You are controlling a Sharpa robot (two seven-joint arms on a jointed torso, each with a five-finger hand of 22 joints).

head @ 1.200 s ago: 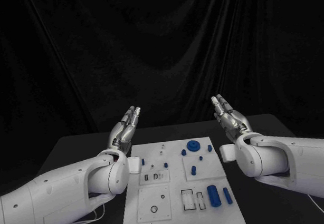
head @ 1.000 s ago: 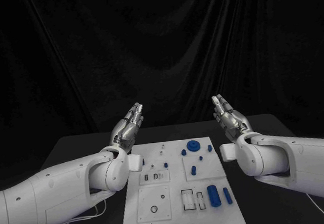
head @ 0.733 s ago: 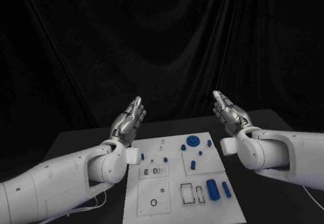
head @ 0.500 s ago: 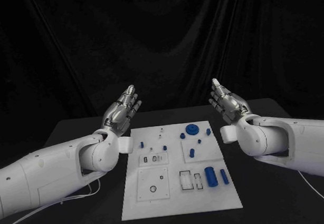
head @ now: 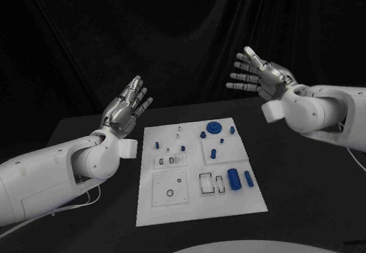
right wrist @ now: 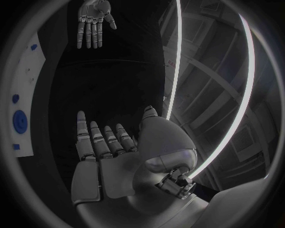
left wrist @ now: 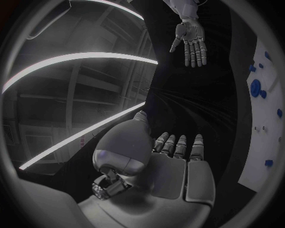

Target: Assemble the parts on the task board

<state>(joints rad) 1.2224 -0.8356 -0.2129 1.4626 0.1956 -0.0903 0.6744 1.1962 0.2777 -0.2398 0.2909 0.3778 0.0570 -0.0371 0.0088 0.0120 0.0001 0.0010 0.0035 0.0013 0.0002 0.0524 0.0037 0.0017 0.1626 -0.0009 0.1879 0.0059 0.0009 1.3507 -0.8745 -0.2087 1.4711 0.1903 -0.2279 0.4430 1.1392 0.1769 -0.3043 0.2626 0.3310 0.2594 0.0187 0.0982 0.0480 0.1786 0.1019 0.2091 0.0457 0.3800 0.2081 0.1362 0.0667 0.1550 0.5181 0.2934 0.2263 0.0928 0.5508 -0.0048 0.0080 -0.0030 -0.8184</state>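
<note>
**Both hands raised and empty over the untouched board**

Black cloth hangs in folds behind the black desk [head: 85, 189], and the white task board [head: 201, 205] lies flat at the centre of it, long side running away from the robot.

Left hand [head: 126, 110] is up in the air at about ten o'clock from the board, clear of the desk, fingers stretched out and a little apart, palm turned inward, holding nothing. Right hand [head: 260, 77] is lifted higher at about one to two o'clock from the board, fingers fanned wide, also holding nothing. Neither touches the board or any part. From the left wrist camera the left hand's own palm [left wrist: 172, 166] shows flat and bare, with the right hand [left wrist: 190, 40] spread open across from it; from the right wrist camera the same holds in reverse, right palm [right wrist: 104, 156] bare and the left hand [right wrist: 94, 19] open opposite.

On the board, a round blue knob [head: 212, 126] sits toward twelve o'clock with several small blue pieces [head: 222, 132] close around it. A short blue peg [head: 213, 154] stands in a square panel right of centre. Toward four o'clock a thick blue cylinder [head: 234, 179] lies just beside a thinner blue rod [head: 249, 179], the two apart. A small black ring [head: 171, 193] lies on the lower left panel at about seven o'clock.
</note>
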